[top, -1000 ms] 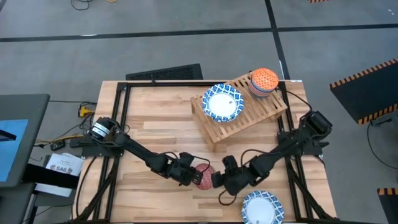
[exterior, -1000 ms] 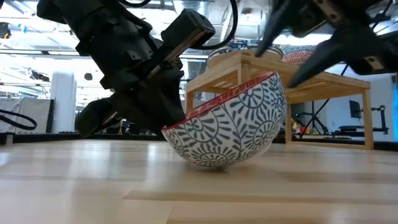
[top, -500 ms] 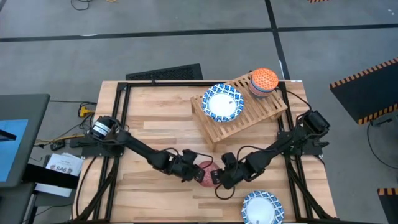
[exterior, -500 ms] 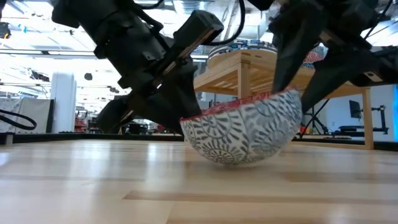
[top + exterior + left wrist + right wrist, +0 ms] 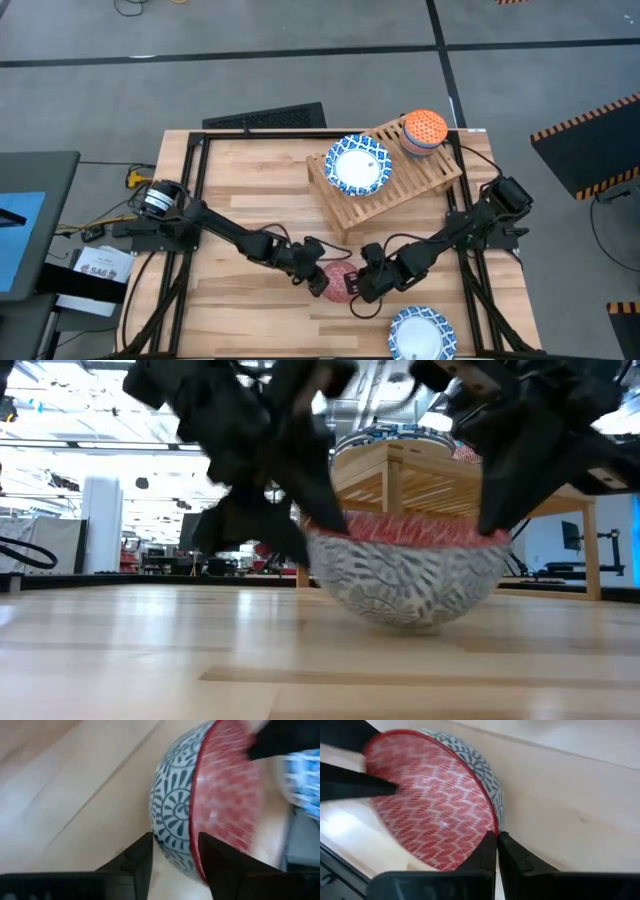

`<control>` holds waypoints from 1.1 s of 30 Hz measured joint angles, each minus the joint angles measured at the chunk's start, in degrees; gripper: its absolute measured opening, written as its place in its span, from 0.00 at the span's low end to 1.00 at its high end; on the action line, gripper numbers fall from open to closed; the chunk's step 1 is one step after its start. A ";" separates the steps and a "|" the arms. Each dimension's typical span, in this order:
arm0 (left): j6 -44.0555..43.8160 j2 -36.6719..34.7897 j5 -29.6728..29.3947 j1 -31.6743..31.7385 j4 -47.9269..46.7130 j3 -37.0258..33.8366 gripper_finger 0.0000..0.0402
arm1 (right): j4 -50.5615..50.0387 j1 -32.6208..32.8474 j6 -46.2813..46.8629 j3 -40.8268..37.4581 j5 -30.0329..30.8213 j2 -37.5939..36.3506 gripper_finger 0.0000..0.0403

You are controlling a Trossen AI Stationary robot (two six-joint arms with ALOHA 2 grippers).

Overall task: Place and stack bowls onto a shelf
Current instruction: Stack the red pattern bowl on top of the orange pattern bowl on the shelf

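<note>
Pinching the red bowl (image 5: 337, 276) by its rim, the right jaws hold it; next, let go of it.

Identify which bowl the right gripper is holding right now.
The red-lined bowl with a blue-grey swirl outside, on the bare tabletop. The right gripper pinches its rim; the left gripper is open around it.

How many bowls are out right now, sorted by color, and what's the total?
Blue-and-white wide bowls: 2, one on the shelf at, one near the table's front edge
Orange bowl: 1, stacked on a blue-grey bowl
Blue-grey bowl: 1
Red-lined bowl: 1, between both pincers
Total: 5
</note>
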 joint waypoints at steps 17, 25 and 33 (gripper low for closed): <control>22.70 -31.97 4.80 2.37 -19.21 0.00 0.43 | -2.99 1.13 -13.16 -0.04 -6.28 -11.11 0.04; 26.69 -49.23 -19.07 -1.53 -25.94 0.04 0.42 | -3.54 1.56 -14.63 0.10 -10.00 -25.67 0.04; 26.98 -54.03 -27.45 -1.74 -33.69 0.01 0.42 | -17.50 -2.06 -13.66 -0.06 -5.51 -29.61 0.04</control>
